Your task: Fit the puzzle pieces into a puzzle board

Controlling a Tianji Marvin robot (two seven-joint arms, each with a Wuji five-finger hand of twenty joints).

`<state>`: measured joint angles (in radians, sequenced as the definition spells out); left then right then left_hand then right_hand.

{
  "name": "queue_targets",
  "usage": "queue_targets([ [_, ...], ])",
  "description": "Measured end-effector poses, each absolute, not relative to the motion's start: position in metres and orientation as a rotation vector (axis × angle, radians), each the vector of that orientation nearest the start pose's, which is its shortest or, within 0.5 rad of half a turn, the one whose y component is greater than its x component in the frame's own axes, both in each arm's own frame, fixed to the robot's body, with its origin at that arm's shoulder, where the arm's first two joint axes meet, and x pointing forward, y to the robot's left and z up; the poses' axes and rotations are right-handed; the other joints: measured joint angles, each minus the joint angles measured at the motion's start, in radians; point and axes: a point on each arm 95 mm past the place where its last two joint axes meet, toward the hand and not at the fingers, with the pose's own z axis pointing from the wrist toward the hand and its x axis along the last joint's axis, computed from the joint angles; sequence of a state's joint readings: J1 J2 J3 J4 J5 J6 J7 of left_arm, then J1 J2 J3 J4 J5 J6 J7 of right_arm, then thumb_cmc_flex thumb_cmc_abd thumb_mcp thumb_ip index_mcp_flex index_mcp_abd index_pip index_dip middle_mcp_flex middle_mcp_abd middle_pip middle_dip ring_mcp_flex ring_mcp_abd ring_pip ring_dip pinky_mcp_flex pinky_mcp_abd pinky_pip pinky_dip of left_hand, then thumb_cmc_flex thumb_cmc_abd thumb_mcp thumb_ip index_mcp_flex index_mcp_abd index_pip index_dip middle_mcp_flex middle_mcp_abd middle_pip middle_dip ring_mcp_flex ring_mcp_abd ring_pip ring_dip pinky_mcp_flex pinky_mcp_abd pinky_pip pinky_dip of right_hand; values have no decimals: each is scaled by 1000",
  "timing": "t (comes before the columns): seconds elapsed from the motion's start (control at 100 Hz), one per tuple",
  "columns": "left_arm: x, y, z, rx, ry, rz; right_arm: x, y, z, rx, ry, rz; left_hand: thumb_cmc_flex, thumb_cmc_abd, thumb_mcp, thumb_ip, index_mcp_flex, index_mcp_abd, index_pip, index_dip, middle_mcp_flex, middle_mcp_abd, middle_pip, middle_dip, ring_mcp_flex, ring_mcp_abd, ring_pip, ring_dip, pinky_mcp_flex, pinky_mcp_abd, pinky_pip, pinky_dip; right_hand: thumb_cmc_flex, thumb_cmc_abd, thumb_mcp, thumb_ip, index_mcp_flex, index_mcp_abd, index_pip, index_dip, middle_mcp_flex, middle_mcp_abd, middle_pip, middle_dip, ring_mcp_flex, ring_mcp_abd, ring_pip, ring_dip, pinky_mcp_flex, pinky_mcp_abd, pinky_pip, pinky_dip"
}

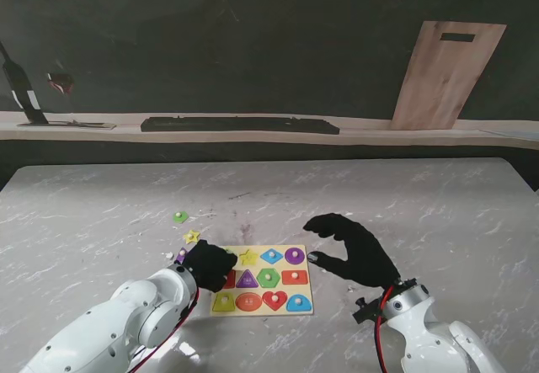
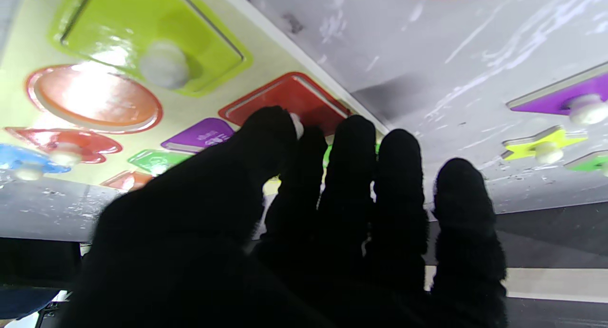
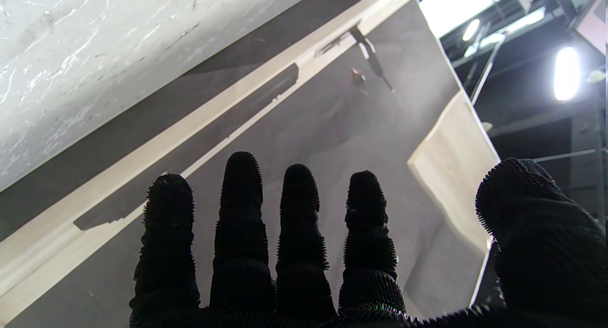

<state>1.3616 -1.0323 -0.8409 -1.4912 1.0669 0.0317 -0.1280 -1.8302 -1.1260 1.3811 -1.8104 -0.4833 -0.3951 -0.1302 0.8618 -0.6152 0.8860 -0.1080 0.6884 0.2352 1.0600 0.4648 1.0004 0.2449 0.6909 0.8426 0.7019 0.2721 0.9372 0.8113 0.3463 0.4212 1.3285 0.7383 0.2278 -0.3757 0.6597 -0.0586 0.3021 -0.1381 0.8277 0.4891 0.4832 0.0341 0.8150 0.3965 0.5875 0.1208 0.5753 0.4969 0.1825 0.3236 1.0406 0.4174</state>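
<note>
Here, left hand [image 1: 209, 265] fingers [image 2: 270, 133] pinching red piece [image 2: 289, 98] knob on puzzle board [image 1: 305, 304], right hand [image 1: 358, 251] spread beside it

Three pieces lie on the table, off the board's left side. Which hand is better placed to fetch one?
The left hand, probably. It rests at the puzzle board's left edge, close to the yellow star piece. The right hand hovers open on the board's far side.

Even, soft light on the stand view; glare whitens the glossy puzzle board [image 2: 28, 48] at upper left; ceiling lamps [image 3: 567, 74] flare upper right.
</note>
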Motion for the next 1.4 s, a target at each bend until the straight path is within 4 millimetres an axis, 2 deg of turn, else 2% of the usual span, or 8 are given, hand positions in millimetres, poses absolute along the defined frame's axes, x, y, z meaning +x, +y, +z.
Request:
queue_targets([
  [0.33,398,-65,-373,-1034,1947,-1280,332,0,-286,-1681,-1309,-2681,2,9,-2,-6,-1,0,-6,4,-2,0,0,4,-1,0,0,0,-2,0,0,0,8,0,0,0,0,0,0,0,0,0,0,0,0,0,8,0,0,0,0,0],
  [0.52,398,-64,-373,-1051,1928,-1272,333,-1,-286,-1681,-1309,-2682,10,18,-69,-7,-2,-2,-6,-13,-36,0,0,4,-21,0,-1,0,-16,0,0,0,8,0,-1,0,0,0,0,0,0,0,0,0,0,0,8,0,0,0,0,0],
  [0.59,397,-64,-373,-1057,1929,-1268,333,-1,-286,-1681,-1309,-2682,11,19,-84,-7,-37,-4,-12,-13,-57,0,13,4,-30,0,-2,0,-25,0,-1,0,8,0,-1,0,0,0,0,0,0,0,0,0,0,0,8,0,0,0,0,0],
  [0.8,393,-62,-372,-1044,1924,-1264,333,0,-286,-1681,-1307,-2679,-46,59,-170,-7,-79,3,-120,4,-131,0,71,-30,-55,0,-11,0,-41,0,-6,0,8,0,-1,0,0,0,0,0,0,0,0,0,0,0,8,0,0,0,0,0],
  [0.9,391,-62,-374,-1038,1916,-1271,333,0,-286,-1681,-1306,-2678,-85,102,-174,-7,-110,11,-180,29,-191,0,86,-71,-88,0,-23,0,-61,0,-15,0,8,0,-1,0,0,0,0,0,0,0,0,0,0,0,8,0,0,0,0,0],
  [1.03,390,-61,-374,-1041,1913,-1272,333,0,-286,-1681,-1305,-2680,-110,103,-188,-7,-148,11,-250,28,-238,0,86,-80,-99,0,-27,0,-73,0,-17,-1,8,0,-1,0,0,0,0,0,0,0,0,0,0,0,8,0,0,0,0,0],
  [1.24,390,-58,-372,-1039,1891,-1298,333,-1,-286,-1682,-1304,-2681,-135,140,-242,-7,-158,11,-349,9,-274,1,82,-80,-109,0,-37,0,-77,0,-25,-2,8,0,-1,0,0,0,0,0,0,0,0,0,0,0,8,0,0,0,0,0],
  [1.4,390,-55,-367,-1056,1834,-1346,333,0,-286,-1682,-1306,-2677,-135,179,-299,-7,-158,11,-349,9,-274,1,82,-82,-109,0,-37,2,-77,0,-25,-2,8,0,-1,0,0,0,0,0,0,0,0,0,0,0,8,0,0,0,0,0],
])
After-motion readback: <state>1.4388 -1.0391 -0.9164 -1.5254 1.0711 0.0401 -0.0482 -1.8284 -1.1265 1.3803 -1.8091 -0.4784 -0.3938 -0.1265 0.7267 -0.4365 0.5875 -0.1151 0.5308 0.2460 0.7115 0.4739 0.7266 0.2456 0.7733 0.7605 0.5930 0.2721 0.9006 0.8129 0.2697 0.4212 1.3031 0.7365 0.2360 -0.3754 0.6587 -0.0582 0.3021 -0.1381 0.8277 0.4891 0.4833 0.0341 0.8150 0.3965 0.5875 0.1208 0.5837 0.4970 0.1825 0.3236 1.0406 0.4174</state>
